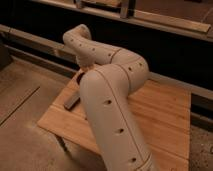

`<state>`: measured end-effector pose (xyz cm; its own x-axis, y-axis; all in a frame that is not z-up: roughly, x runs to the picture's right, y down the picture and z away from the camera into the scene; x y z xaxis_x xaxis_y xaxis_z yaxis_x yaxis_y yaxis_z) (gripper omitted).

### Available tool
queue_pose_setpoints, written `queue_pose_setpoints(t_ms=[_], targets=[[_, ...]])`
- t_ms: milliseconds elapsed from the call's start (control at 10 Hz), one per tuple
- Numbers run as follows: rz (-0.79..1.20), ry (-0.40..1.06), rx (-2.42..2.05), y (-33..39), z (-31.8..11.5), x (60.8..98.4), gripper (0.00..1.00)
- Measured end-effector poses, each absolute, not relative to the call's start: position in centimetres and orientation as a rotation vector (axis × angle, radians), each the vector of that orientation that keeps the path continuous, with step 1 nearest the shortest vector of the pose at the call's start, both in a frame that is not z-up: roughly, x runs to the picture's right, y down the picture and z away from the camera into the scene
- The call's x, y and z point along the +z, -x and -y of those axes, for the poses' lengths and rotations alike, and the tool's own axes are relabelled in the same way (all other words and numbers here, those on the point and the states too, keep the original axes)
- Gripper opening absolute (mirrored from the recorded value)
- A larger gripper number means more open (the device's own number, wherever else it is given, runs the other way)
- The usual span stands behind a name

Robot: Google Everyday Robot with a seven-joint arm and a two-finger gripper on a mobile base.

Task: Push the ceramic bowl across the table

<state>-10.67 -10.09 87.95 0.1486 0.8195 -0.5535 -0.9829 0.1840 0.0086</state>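
Note:
The ceramic bowl (79,77) shows only as a dark maroon sliver at the back left of the table (165,107). The rest of it is hidden behind my arm. My gripper (86,67) hangs down from the wrist above the bowl, toward its back edge. My big beige arm links cover the front of it. Whether it touches the bowl cannot be seen.
A flat dark sponge (72,101) lies on the left part of the table, in front of the bowl. A dark wall with a ledge runs behind the table. The floor lies to the left and front. My arm covers the table's middle.

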Motion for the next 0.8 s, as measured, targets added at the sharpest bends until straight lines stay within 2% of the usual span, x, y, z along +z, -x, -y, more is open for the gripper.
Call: queue_pose_setpoints(t_ms=[200, 800], targets=[[-0.510, 0.423, 1.333, 12.0, 9.6, 89.4, 0.00], [-0.713, 0.481, 1.395, 9.7, 5.8, 93.3, 0.00]])
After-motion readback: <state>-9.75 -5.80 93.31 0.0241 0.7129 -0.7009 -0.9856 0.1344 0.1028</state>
